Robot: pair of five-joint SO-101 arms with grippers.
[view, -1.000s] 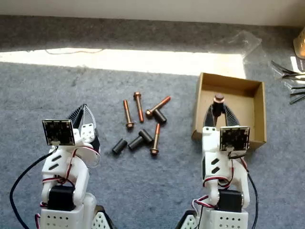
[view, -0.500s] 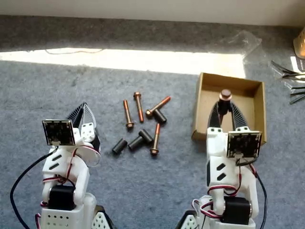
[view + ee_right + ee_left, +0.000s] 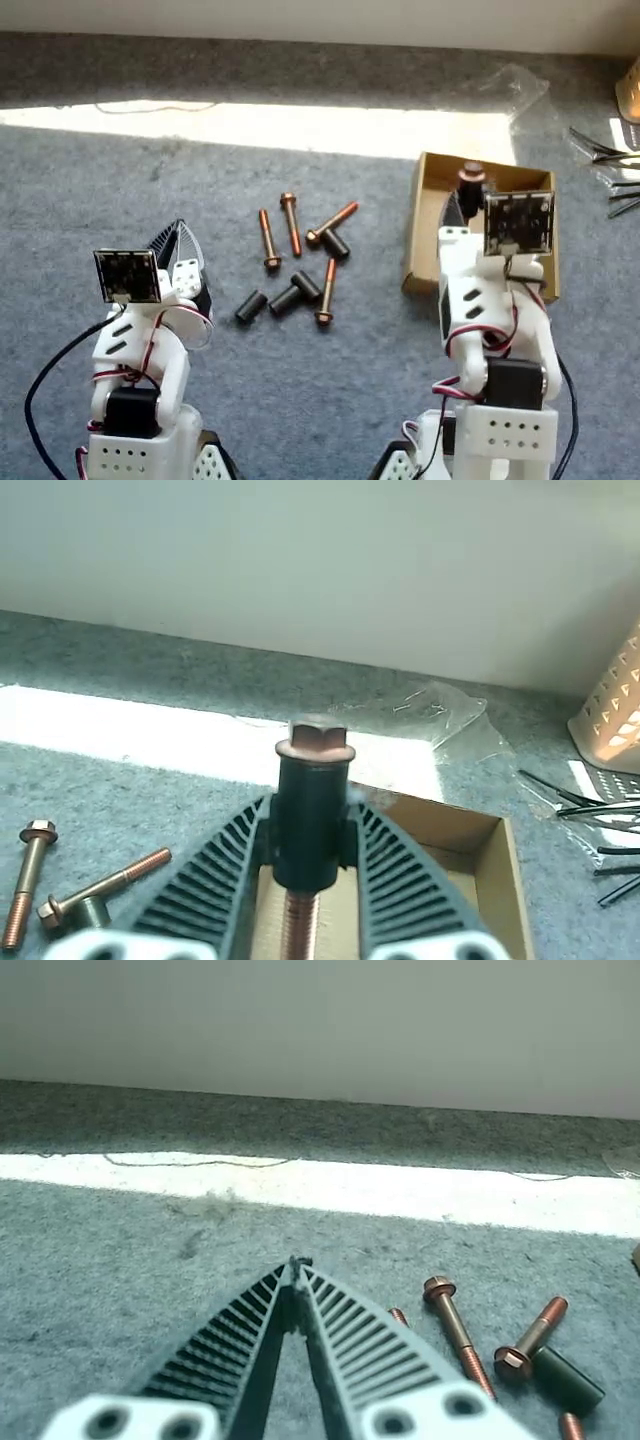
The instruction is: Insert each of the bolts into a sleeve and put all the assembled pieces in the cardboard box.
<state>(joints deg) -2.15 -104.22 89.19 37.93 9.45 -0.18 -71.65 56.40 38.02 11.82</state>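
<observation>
**Right arm holds a sleeved bolt above the box**

In the high view, we see the right gripper [image 3: 468,208] at the upper right of the frame, over the cardboard box [image 3: 428,230]. It is clamped on an assembled piece [image 3: 471,180], an upright black sleeve with the copper bolt head on top. The left gripper [image 3: 178,228] sits at centre-left, its fingers pressed together on nothing. Between the arms, loose bolts [image 3: 290,222] and bare sleeves [image 3: 250,306] lie scattered on the grey carpet [image 3: 330,400], well apart from the box.
</observation>
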